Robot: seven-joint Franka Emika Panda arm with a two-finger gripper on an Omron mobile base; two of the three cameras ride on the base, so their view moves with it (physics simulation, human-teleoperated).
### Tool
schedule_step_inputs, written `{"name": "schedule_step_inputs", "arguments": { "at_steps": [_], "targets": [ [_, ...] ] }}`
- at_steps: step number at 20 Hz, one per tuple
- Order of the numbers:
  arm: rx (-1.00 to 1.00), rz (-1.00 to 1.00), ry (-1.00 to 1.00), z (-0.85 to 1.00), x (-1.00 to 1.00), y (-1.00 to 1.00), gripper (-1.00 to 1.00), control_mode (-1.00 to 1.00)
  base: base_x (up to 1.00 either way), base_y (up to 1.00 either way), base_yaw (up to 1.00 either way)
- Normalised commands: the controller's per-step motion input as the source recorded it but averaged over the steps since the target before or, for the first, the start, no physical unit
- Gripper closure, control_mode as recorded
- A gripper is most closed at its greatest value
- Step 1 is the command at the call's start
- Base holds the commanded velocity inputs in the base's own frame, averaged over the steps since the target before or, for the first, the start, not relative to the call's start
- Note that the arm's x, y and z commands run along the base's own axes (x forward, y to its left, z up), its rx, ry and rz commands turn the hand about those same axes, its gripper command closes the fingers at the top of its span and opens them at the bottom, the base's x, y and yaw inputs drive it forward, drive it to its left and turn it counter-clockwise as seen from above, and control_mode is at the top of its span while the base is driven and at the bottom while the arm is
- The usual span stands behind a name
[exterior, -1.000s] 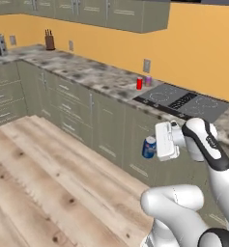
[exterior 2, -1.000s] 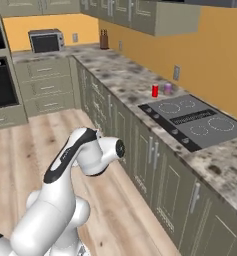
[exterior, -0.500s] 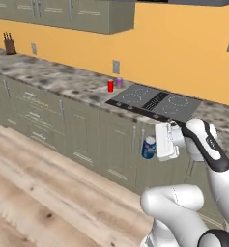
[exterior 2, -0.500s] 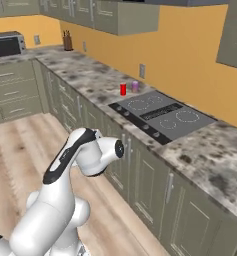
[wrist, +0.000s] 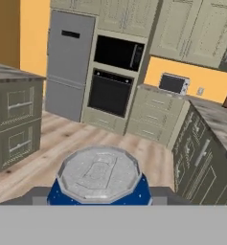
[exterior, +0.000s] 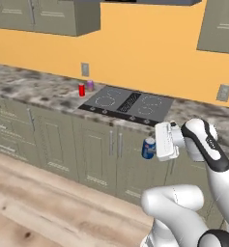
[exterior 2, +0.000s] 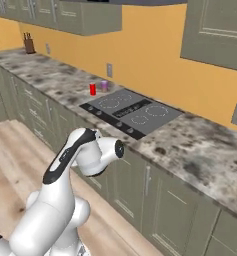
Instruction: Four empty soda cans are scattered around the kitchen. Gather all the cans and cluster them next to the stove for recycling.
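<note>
My gripper (exterior: 153,147) is shut on a blue soda can (exterior: 148,148), held upright in the air in front of the cabinet doors, just below the counter edge and under the right part of the stove's front. In the hand view the can's silver top (wrist: 99,171) sits close between the fingers. The stove (exterior: 128,102) is a flat black cooktop with white rings set in the counter; it also appears in the right base view (exterior 2: 131,111). A red soda can (exterior: 81,89) and a purple-pink one (exterior: 90,85) stand together on the counter just left of the stove.
Speckled stone counter (exterior 2: 200,150) runs right of the stove, with grey cabinets (exterior: 55,140) below and wooden floor in front. A knife block (exterior 2: 28,44) stands far left. The hand view looks across the floor at a wall oven (wrist: 110,91) and a fridge (wrist: 67,67).
The whole picture has shifted: the base has turned to the right, so the stove and the two cans beside it now stand further left. The blue can stays in the gripper.
</note>
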Motion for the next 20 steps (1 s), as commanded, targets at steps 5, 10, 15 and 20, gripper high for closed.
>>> {"name": "schedule_step_inputs", "arguments": {
  "at_steps": [5, 10, 15, 20],
  "targets": [
    [0.0, 0.0, 0.0, 0.0, 0.0, 0.0, 1.0, 1.0, 0.34, 0.1, -0.29],
    [0.0, 0.0, 0.0, 0.0, 0.0, 0.0, 1.0, 1.0, 0.33, 0.27, -0.29],
    [0.0, 0.0, 0.0, 0.0, 0.0, 0.0, 1.0, 1.0, 0.42, 0.47, -0.23],
    [0.0, 0.0, 0.0, 0.0, 0.0, 0.0, 1.0, 1.0, 0.46, 0.58, -0.22]
  ]
}}
